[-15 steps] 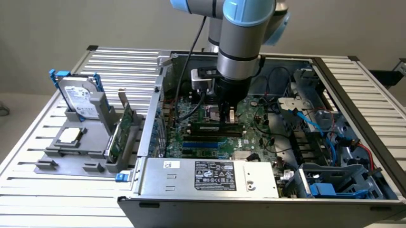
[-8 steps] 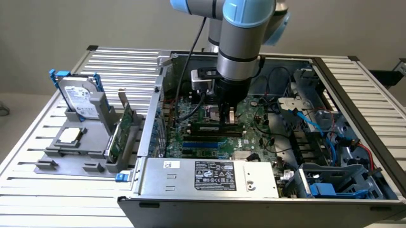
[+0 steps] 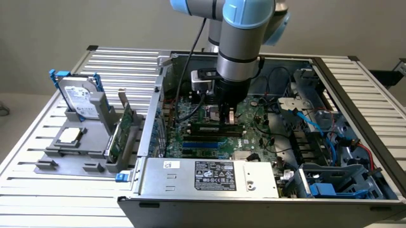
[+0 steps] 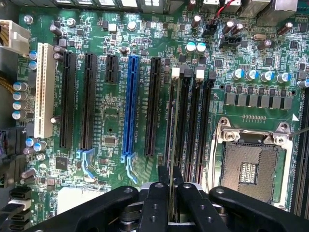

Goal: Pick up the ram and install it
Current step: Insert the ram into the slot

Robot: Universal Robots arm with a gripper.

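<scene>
- The black two-finger gripper [image 4: 173, 182] is pinching the ram [image 4: 174, 130], a long thin dark-green circuit-board stick. It's seen edge-on here, so it's just a thin line running out from between the fingers [image 4: 161, 193].
- The stick lines up with the black plastic memory slots [image 4: 186, 121], the ones with white latches at the far end. Honestly can't tell if its lower edge is in a slot or just above one.
- In the exterior view the gripper [image 3: 229, 116] hangs from the grey-and-blue robot arm [image 3: 238, 42], over the middle of the green motherboard [image 3: 254, 135].
- All of that sits in the open grey metal computer case [image 3: 254, 211]. Also in there are a silver power supply box with a white label [image 3: 209, 175], a blue plastic drive bracket [image 3: 323, 190] and a blue cable [image 3: 311, 123].
- Up close, the board shows an empty square metal processor socket [image 4: 251, 166], a long blue slot [image 4: 130, 106] and a white slot [image 4: 44, 89].
- On the exterior view's left, a grey plastic tray [image 3: 47, 164] on the slatted metal table [image 3: 120, 66] holds three things:
  - a hard drive standing in a blue frame [image 3: 79, 97]
  - a small square processor chip [image 3: 70, 135]
  - a tall green expansion card on edge [image 3: 120, 137]
- The arm's wrist hides part of the board, and the case's near corner is cut off.
</scene>
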